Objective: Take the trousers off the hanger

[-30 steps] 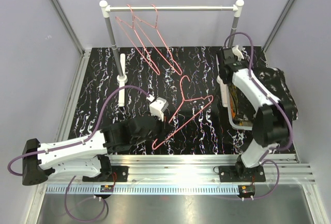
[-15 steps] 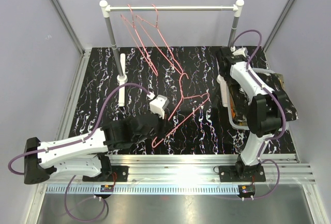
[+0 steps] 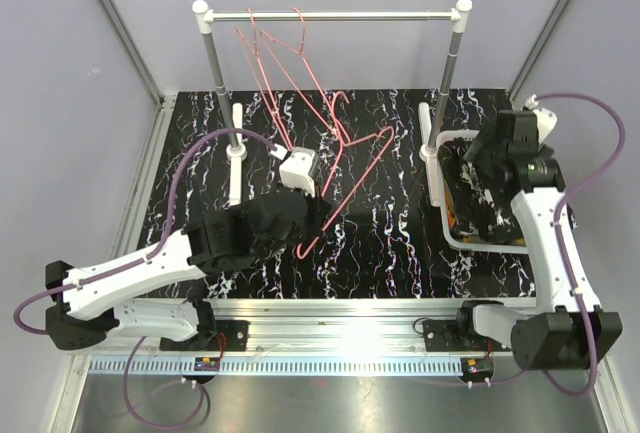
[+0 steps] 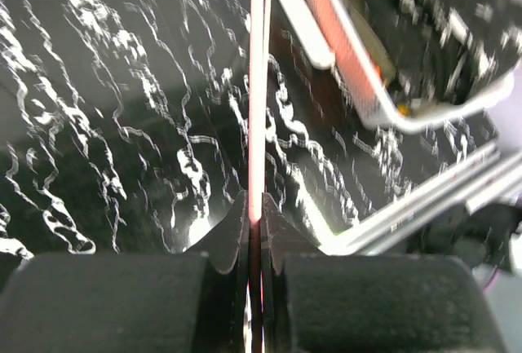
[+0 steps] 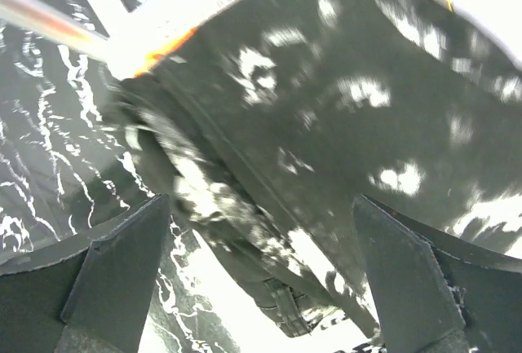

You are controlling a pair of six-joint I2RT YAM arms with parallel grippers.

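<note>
My left gripper point(image 3: 318, 221) is shut on the lower wire of a bare pink hanger point(image 3: 362, 168) and holds it tilted above the table. In the left wrist view the wire point(image 4: 257, 84) runs straight out from between the shut jaws of the left gripper point(image 4: 254, 206). The black trousers with white splotches point(image 3: 492, 198) lie in the white basket point(image 3: 441, 215) at the right. My right gripper point(image 3: 480, 156) hovers over them, open. Between the fingers of the right gripper point(image 5: 259, 202) the trousers point(image 5: 326, 100) show below, untouched.
A clothes rack point(image 3: 330, 16) stands at the back with two more pink hangers point(image 3: 275, 63) on its rail. Its left post point(image 3: 225, 103) and right post point(image 3: 452, 63) rise from the black marbled table point(image 3: 390, 243). The basket rim point(image 4: 383, 108) lies ahead of the left gripper.
My right gripper has opened and let the black trousers drop into the basket, and the arm has swung right. My left gripper has carried the hanger up and farther back.
</note>
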